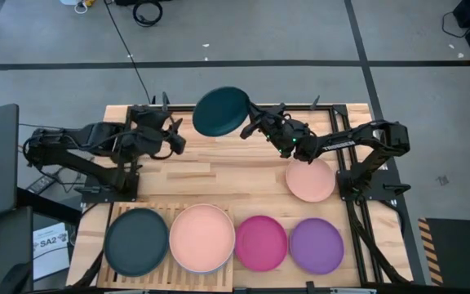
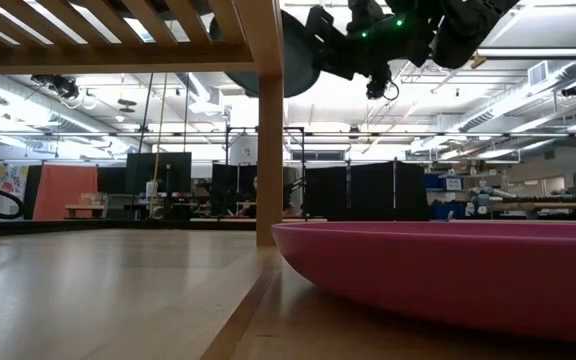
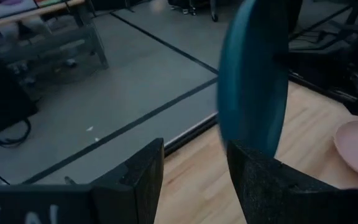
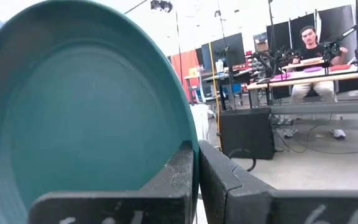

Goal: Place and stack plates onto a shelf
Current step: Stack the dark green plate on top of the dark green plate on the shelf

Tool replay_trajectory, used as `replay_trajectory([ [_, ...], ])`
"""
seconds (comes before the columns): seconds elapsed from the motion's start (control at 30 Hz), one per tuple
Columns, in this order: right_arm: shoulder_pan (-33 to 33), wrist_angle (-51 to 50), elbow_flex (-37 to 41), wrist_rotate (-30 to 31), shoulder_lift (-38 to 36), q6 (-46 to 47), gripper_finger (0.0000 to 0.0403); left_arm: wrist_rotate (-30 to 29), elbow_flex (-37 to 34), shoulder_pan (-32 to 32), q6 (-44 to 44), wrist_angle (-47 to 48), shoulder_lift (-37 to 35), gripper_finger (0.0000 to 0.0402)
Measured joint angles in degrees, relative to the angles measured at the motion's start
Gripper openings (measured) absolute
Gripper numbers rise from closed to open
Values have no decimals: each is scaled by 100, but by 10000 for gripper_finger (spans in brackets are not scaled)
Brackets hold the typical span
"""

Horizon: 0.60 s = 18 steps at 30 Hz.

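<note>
My right gripper (image 1: 250,124) is shut on a teal plate (image 1: 219,112), which it holds high over the table's far edge; the plate fills about the left half of the right wrist view (image 4: 73,118). My left gripper (image 1: 178,140) is open just left of that plate, and the left wrist view shows the plate (image 3: 253,74) edge-on beyond its fingers. On the slatted wooden shelf (image 1: 170,211) lie a black plate (image 1: 137,241) and a salmon plate (image 1: 202,237). Flat on the tabletop lie a magenta plate (image 1: 260,242), a purple plate (image 1: 317,245) and a second salmon plate (image 1: 310,180). A blue plate's rim shows from under the salmon plate on the shelf. My right gripper pinches the teal plate's rim (image 4: 190,140) at the plate's right side. One finger (image 4: 173,177) lies on the hollow face and the other on the back. The fingers come roughly level from the table's right. The plate is lifted clear and tilted.
In the low view the shelf's slats (image 2: 118,30) and a leg (image 2: 268,140) stand close by, with the magenta plate (image 2: 448,270) in front. Bare tabletop (image 1: 219,171) lies between the arms and the row of plates. A person (image 4: 312,43) sits at a far table.
</note>
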<state>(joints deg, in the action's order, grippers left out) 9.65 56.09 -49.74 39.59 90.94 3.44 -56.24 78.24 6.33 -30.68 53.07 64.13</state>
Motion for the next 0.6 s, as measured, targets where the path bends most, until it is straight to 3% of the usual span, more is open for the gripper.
replay_trajectory([
  [0.3,11,69,0,-1,-9,2,18,613,-4,-485,828,-897,424,183],
  [0.6,11,14,-2,0,-9,-54,19,603,-2,-784,1183,-1184,1012,183],
])
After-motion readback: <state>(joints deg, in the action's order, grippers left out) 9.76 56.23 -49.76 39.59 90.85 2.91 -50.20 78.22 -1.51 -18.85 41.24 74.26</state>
